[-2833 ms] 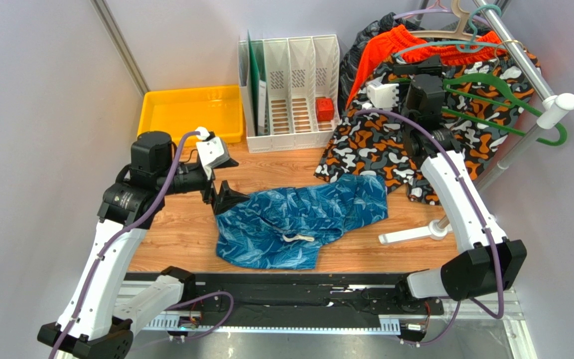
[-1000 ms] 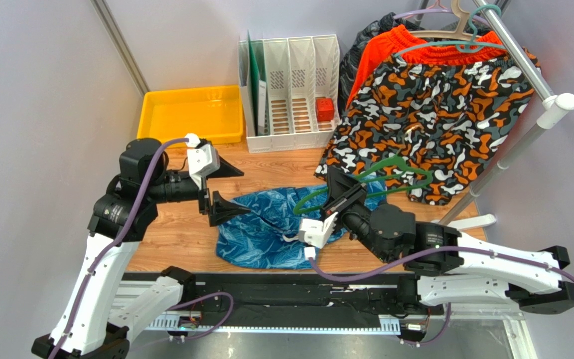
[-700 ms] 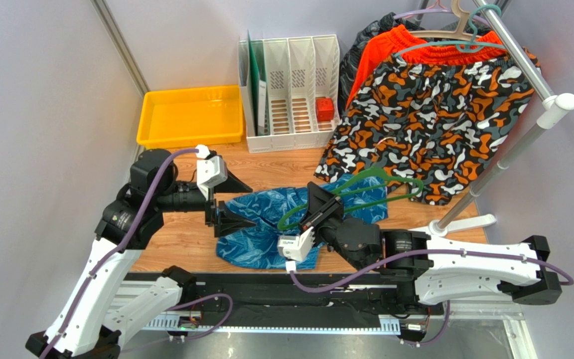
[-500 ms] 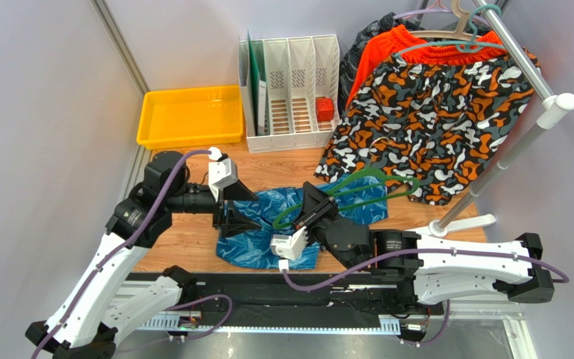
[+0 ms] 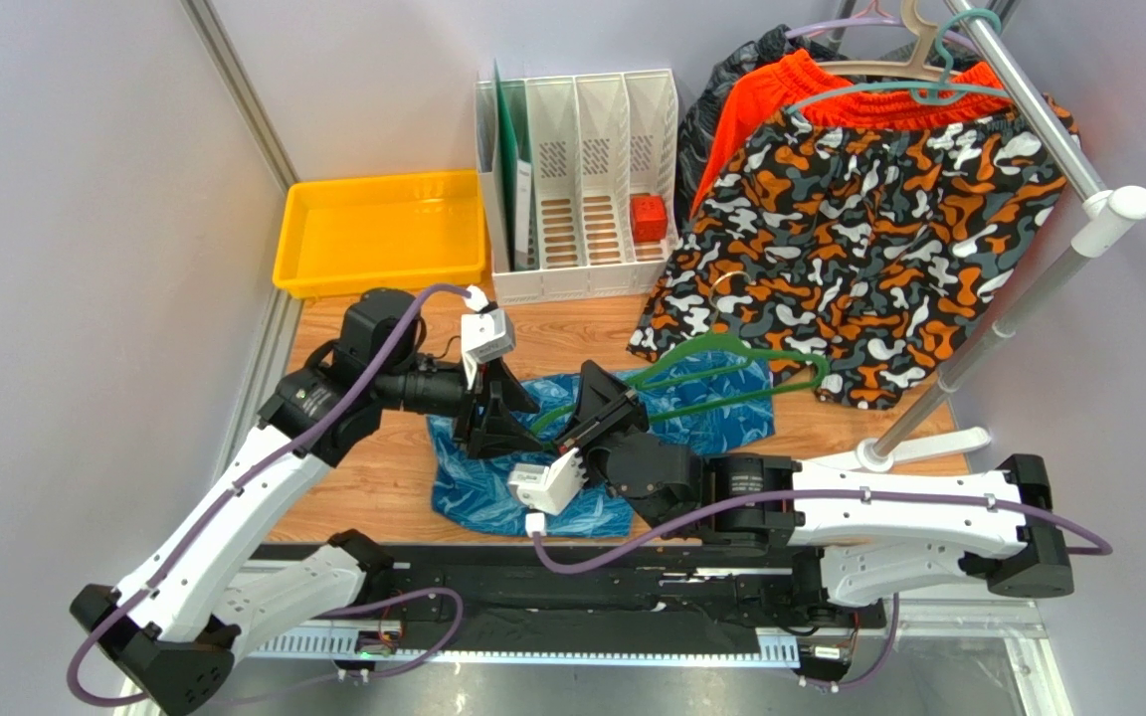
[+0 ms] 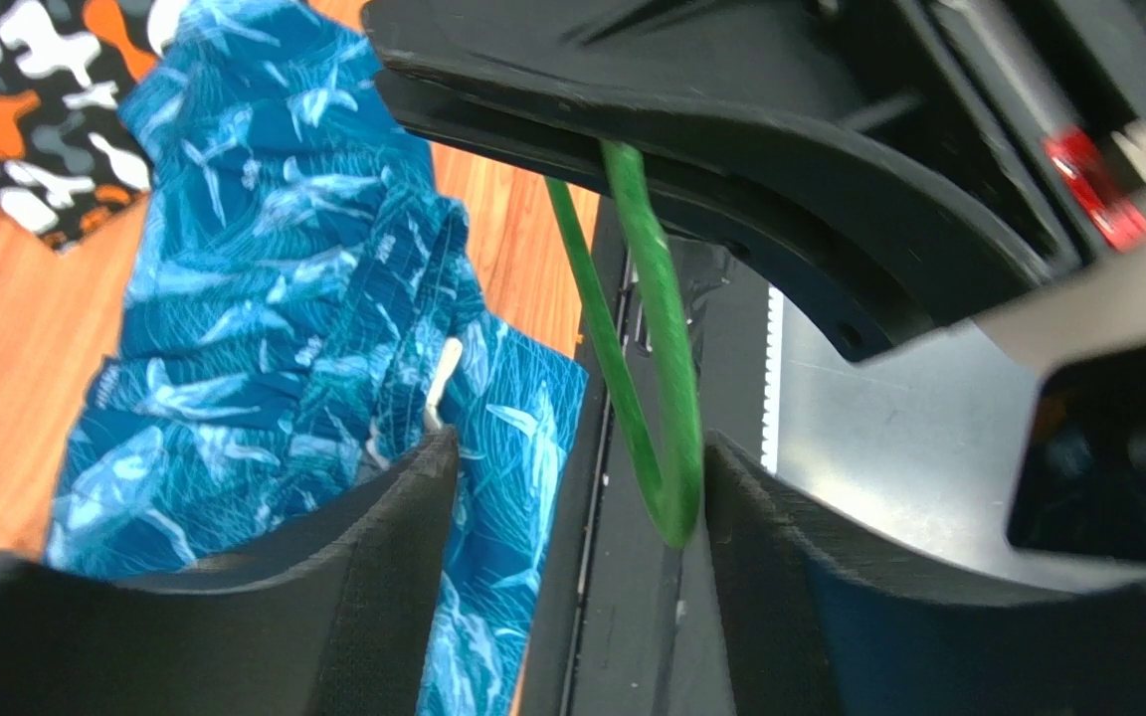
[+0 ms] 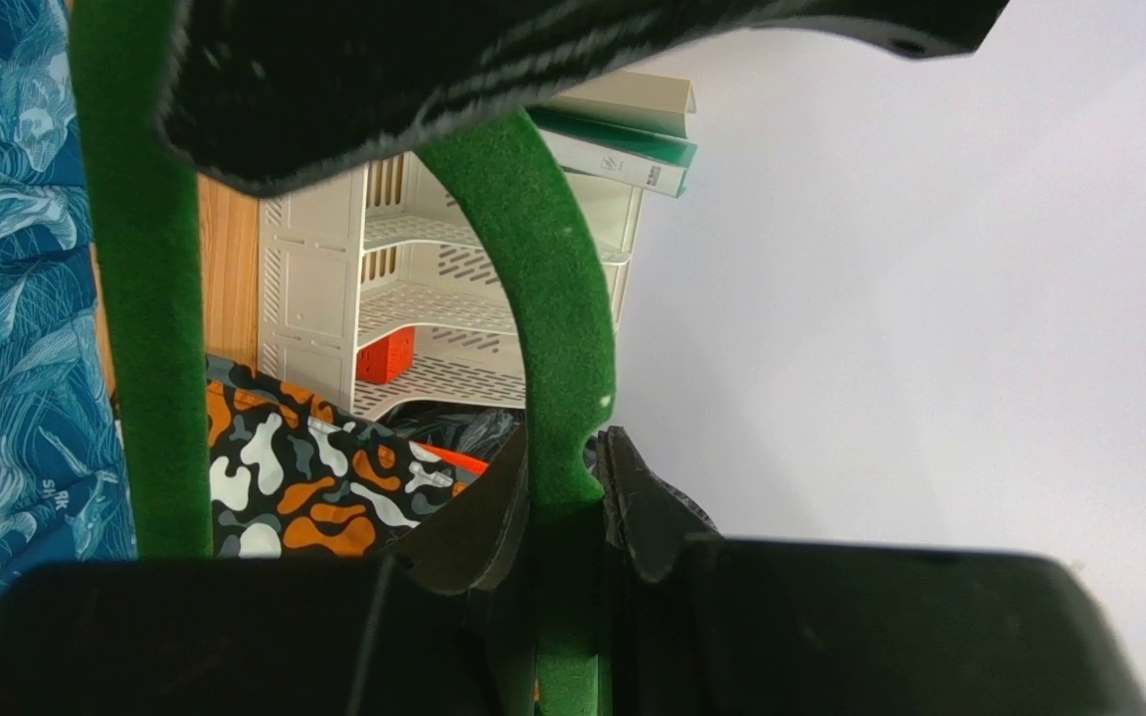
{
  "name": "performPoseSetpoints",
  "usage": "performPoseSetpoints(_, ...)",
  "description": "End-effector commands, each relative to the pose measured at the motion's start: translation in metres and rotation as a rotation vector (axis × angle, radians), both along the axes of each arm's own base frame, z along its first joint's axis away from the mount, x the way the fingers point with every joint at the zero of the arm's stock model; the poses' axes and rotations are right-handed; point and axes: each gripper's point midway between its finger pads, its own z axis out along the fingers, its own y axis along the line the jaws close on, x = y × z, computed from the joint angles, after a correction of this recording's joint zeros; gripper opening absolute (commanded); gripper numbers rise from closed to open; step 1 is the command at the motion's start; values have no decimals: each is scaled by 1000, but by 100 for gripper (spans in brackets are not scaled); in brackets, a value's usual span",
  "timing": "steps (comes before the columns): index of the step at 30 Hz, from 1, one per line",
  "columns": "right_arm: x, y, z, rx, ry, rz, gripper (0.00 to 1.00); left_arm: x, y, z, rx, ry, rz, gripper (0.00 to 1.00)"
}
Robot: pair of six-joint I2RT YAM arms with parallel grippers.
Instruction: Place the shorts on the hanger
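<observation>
Above the shorts (image 5: pixel 721 418) on the table (image 5: pixel 370 463), top view: right gripper (image 5: pixel 594 415) holds the hanger (image 5: pixel 721 345) low, with one shoulder end toward left gripper (image 5: pixel 500 422).
Left wrist: jaws apart, 1 either side of that end, seemingly for a handover.
Right wrist: jaws clamped on the hanger, steadying it.

The left arm extends rightward, elbow raised, its pincer (image 5: pixel 493 422) held level with fingers spread wide. The right arm lies low, stretched leftward across the front. Its pincer (image 5: pixel 590 410) tilts upward, pinched tight on the hanger (image 7: pixel 552 299). The two pincers seem almost touching.
</observation>
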Motion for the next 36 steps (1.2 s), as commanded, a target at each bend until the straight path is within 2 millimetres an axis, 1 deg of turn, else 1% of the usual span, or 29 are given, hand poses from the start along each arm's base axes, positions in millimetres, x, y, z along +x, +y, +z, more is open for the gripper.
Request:
performPoseSetpoints(1, 2, 4, 28, 67, -32, -32, 0, 13, -8, 4, -7, 1, 26, 58)
performPoseSetpoints(2, 2, 5, 28, 62, -34, -31, 0, 16, -10, 3, -2, 3, 35, 55)
performPoseSetpoints(5, 0, 9, 27, 64, -34, -20, 0, 23, -12, -2, 17, 21, 53, 39)
performPoseSetpoints(6, 1, 9, 26, 62, -34, -23, 0, 25, -13, -5, 23, 35, 57, 24)
performPoseSetpoints(8, 0, 8, 25, 58, -29, -20, 2, 27, -13, -5, 31, 46, 69, 0)
performPoseSetpoints(9, -1, 8, 21, 54, -16, -14, 12, 27, -12, -4, 30, 45, 74, 0)
performPoseSetpoints(11, -2, 0, 12, 27, -3, -17, 21, 28, -9, -3, 2, 84, 77, 0)
performPoseSetpoints(12, -2, -3, 9, 26, 5, -18, 34, 28, -8, -3, -11, 99, 73, 0)
performPoseSetpoints(13, -3, -9, 9, 36, 8, -18, 43, 30, -4, -5, -18, 117, 78, 0)
performPoseSetpoints(14, -4, -15, 3, 22, 15, -24, 54, 31, -2, -7, -17, 111, 84, 0)
performPoseSetpoints(17, -6, -33, -2, 35, 47, -35, 67, 31, 6, -11, -15, 105, 92, 0)
performPoseSetpoints(18, -6, -37, -3, 37, 58, -39, 76, 30, 7, -12, -16, 111, 93, 0)
performPoseSetpoints(19, -6, -43, -5, 48, 78, -52, 80, 28, 8, -15, -13, 102, 78, 0)
performPoseSetpoints(20, -6, -49, 0, 74, 92, -53, 84, 30, 11, -15, -13, 83, 82, 0)
performPoseSetpoints(21, -6, -54, 1, 84, 107, -58, 92, 31, 13, -16, -8, 78, 93, 0)
performPoseSetpoints(22, -5, -61, 1, 121, 141, -81, 94, 32, 16, -16, -7, 83, 97, 0)
performPoseSetpoints(23, -6, -68, 10, 171, 167, -77, 95, 35, 21, -15, -11, 72, 109, 0)
performPoseSetpoints(24, -5, -73, 11, 204, 201, -86, 99, 34, 23, -13, -24, 74, 95, 0)
performPoseSetpoints(25, 1, -85, 9, 232, 236, -125, 100, 32, 25, -14, -24, 77, 89, 0)
performPoseSetpoints(26, -4, -92, 16, 370, 350, -120, 100, 32, 29, -13, -23, 34, 81, 0)
performPoseSetpoints(27, 3, -114, 3, 363, 420, -194, 100, 25, 30, -13, -20, 37, 56, 0)
performPoseSetpoints(28, -6, -111, -4, 459, 567, -173, 100, 22, 32, -12, -18, -30, 23, 0)
performPoseSetpoints(29, -11, -122, 2, 531, 625, -159, 100, 17, 33, -11, -22, -49, 2, 0)
performPoseSetpoints(30, -8, -137, 1, 590, 667, -194, 100, 12, 35, -13, -12, -49, -10, 0)
performPoseSetpoints(31, -23, -129, 1, 656, 773, -126, 100, 10, 37, -13, -8, -92, -25, 0)
performPoseSetpoints(32, -38, -135, 13, 744, 820, -65, 100, 7, 39, -16, 0, -110, -41, 0)
performPoseSetpoints(33, -42, -131, 13, 760, 854, -52, 100, 6, 39, -18, 6, -113, -48, 0)
performPoseSetpoints(35, -52, -137, 14, 789, 908, -38, 98, 2, 41, -19, 13, -123, -69, 0)
performPoseSetpoints(36, -58, -136, 12, 792, 944, -25, 95, 0, 41, -19, 11, -132, -85, 0)
